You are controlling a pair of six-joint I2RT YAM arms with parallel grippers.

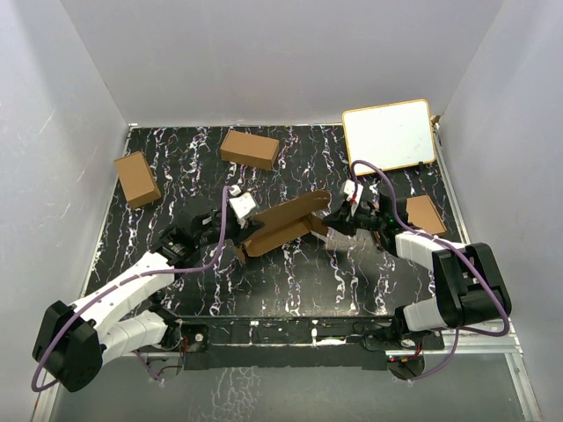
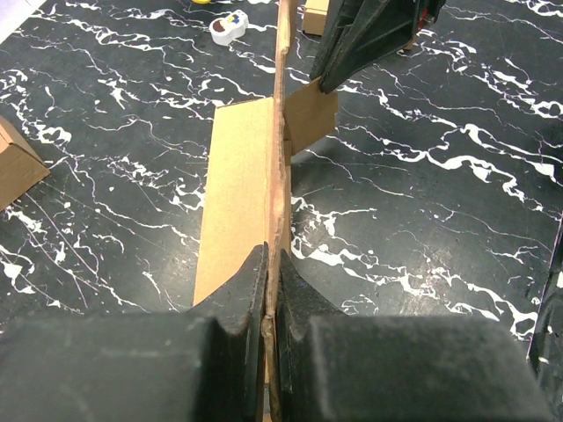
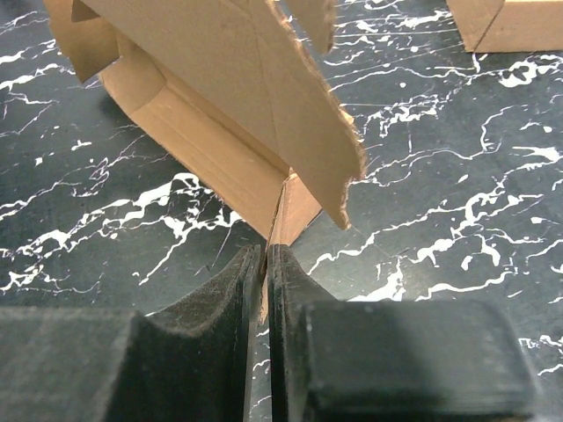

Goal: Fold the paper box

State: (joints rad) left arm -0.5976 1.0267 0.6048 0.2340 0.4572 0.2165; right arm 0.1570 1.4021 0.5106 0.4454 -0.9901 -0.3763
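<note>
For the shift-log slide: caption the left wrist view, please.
Left claw clamps the paper box edge-up; right claw pinches its far end over the black marbled table.

Overhead view: a fixed camera above and behind the two arms looks down on the whole black marbled worktop [image 1: 290, 281], with the arm bases at its bottom edge. Right wrist view: the camera sits low, just behind the right pincer [image 3: 266, 255], and faces the paper box [image 3: 229, 114] from very near. Left wrist view: the camera sits higher behind the left pincer [image 2: 271, 264] and looks lengthwise along the box towards the right pincer. All three views share the box at mid-worktop.
</note>
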